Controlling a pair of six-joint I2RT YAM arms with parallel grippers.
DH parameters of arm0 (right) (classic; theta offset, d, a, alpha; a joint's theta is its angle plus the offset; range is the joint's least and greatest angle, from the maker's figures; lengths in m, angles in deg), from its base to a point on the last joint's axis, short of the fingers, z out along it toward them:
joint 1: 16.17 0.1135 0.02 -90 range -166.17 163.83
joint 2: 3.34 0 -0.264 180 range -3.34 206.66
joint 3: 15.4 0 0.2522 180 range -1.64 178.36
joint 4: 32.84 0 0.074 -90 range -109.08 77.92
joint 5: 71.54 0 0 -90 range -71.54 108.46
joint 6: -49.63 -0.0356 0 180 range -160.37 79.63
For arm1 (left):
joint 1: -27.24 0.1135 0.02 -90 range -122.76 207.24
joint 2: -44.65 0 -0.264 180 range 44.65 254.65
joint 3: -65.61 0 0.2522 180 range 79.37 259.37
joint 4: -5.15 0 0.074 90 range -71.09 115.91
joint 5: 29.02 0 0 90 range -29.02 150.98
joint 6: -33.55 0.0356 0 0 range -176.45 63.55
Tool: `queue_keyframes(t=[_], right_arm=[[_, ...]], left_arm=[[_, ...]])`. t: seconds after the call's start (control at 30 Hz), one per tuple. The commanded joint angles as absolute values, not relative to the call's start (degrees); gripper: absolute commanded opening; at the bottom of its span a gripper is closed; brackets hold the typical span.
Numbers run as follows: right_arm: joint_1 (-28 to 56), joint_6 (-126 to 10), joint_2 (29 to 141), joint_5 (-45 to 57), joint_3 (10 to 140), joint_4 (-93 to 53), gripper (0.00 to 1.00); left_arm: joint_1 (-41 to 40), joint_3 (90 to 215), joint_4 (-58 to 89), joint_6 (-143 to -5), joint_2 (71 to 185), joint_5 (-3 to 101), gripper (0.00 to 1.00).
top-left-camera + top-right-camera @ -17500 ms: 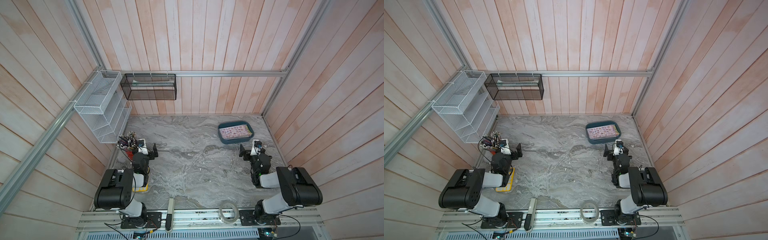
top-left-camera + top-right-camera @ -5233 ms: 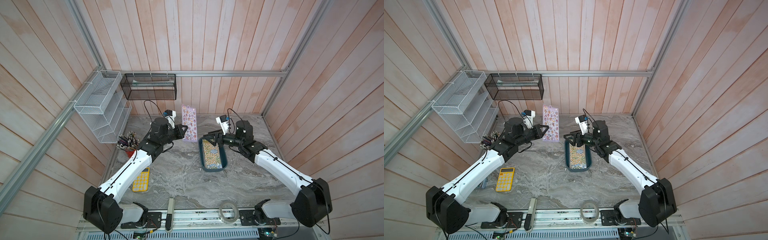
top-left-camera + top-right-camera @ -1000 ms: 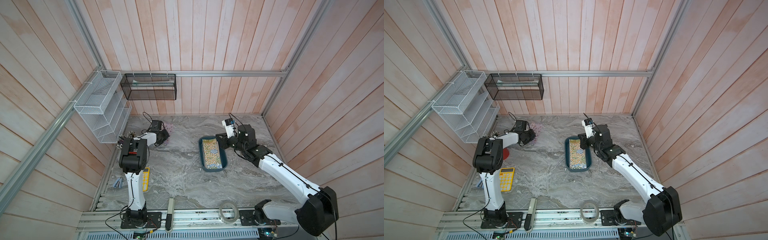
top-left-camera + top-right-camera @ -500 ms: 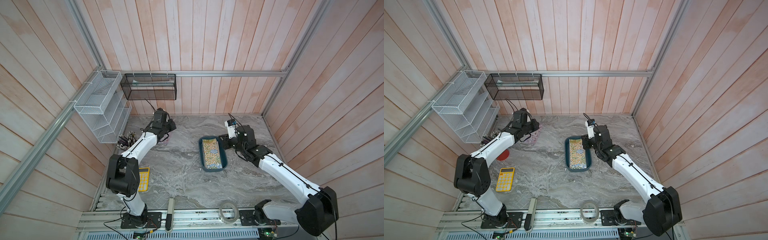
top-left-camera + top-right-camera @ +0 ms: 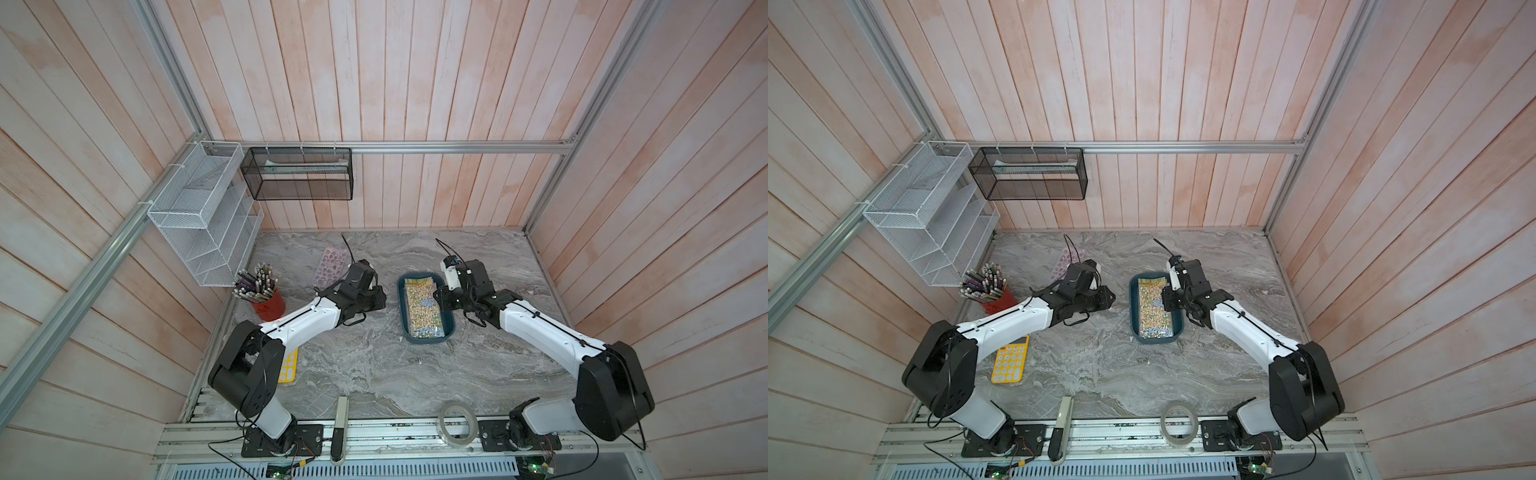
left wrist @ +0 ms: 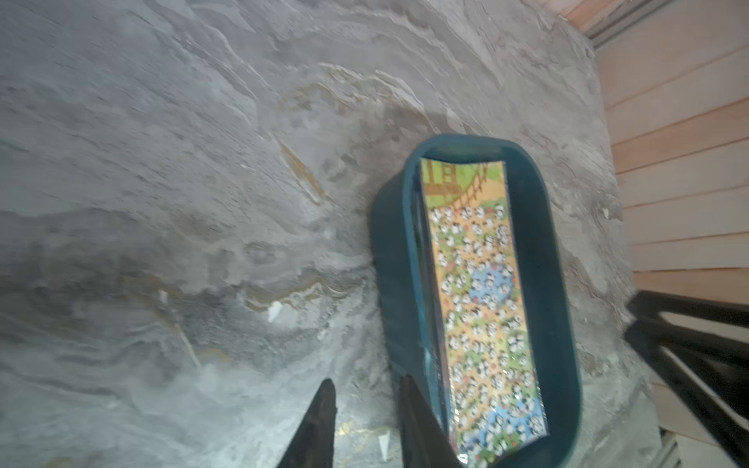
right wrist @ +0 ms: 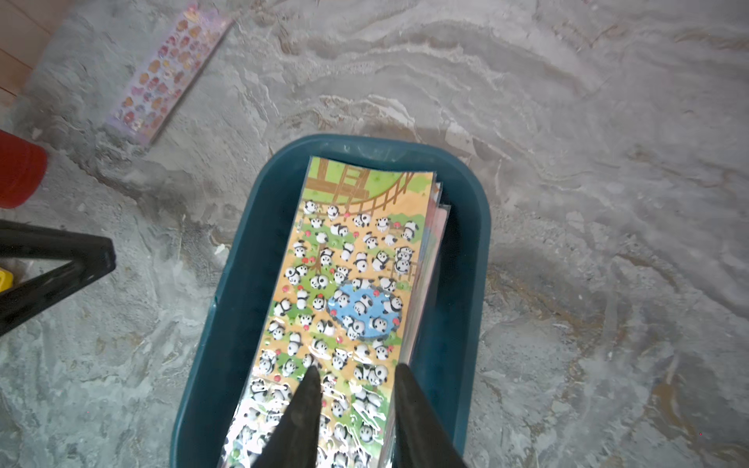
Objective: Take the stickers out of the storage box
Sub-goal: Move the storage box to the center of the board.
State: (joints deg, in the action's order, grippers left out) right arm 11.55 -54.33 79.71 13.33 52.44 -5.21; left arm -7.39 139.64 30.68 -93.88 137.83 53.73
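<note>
left claw point(image 6: 364, 381) ajar, right claw point(image 7: 356, 368) ajar

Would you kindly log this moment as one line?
loose sheet: on table | panda stack: in storage box | left gripper: jaws open, beside box | right gripper: jaws open over stack

In the right wrist view we find the near end of the storage box point(image 7: 243, 283) cut off by the frame's edge. The stickers point(image 7: 344, 283) under the top panda sheet show only as thin edges, so we cannot count them. In a top view the left arm point(image 5: 299, 322) covers part of the yellow stencil point(image 5: 289, 368).
</note>
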Motion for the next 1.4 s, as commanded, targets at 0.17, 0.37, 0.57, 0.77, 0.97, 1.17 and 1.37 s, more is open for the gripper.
queue_keyframes(t=[0.17, 0.37, 0.57, 0.77, 0.97, 1.17, 1.37], right_arm=[[11.69, -55.44, 86.81, 10.98, 52.41, -4.86, 0.11], [11.69, -56.48, 91.77, 10.57, 52.25, -6.91, 0.09], [11.89, -58.18, 95.86, 4.74, 50.37, -11.22, 0.05], [11.86, -60.50, 96.57, -0.69, 47.22, -16.47, 0.04], [11.87, -62.14, 97.40, -3.24, 45.04, -19.47, 0.02], [11.69, -61.74, 95.19, 1.66, 45.44, -17.44, 0.00], [11.62, -62.03, 92.07, 3.70, 45.16, -17.41, 0.00]], left_arm=[[-9.76, 141.71, 23.69, -98.88, 143.01, 50.43, 0.30], [-11.07, 144.56, 23.53, -99.33, 146.84, 49.37, 0.27], [-11.78, 146.79, 23.32, -99.43, 149.62, 48.67, 0.13], [-11.92, 147.81, 23.27, -99.60, 151.67, 47.86, 0.06], [-11.94, 149.77, 24.82, -98.96, 152.03, 47.95, 0.04], [-11.96, 151.60, 29.84, -96.99, 146.81, 56.07, 0.21], [-11.96, 151.99, 39.60, -96.09, 144.72, 67.51, 0.32]])
